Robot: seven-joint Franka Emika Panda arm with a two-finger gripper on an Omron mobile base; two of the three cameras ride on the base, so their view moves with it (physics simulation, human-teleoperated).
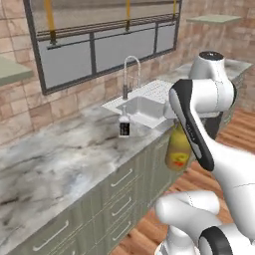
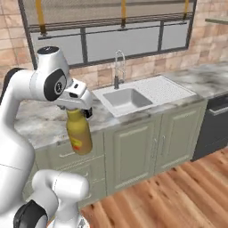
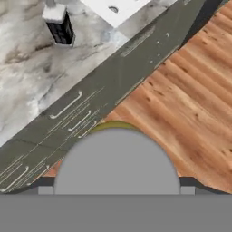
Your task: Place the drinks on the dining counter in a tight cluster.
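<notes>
A: What do your fingers have hold of?

B: My gripper (image 2: 79, 111) is spread wide around the neck end of the tall amber-yellow bottle (image 2: 79, 133). My 2 fingers sit 1 on each side of its grey cap (image 3: 116, 161), and the bottle hangs straight down below them, off the edge of the marble counter (image 1: 55, 159) and in front of its green drawers (image 3: 77, 115), above the wooden floor (image 3: 181, 90).

A: Can you read its label?

B: No. It is a red and yellow patch (image 1: 177, 158) low on the body, too blurred for any writing.

A: And the other drinks?

B: The small white narrow-necked container (image 1: 124, 124) stands upright on that counter, beyond my fingers, near the front corner of the sink (image 1: 142, 107). Its label (image 3: 61, 31) is dark; whatever marks it carries, I cannot make them out.

A: Anything else near your fingers?

B: The tap (image 2: 118, 67) rises behind the sink, under the window (image 2: 111, 31).
</notes>
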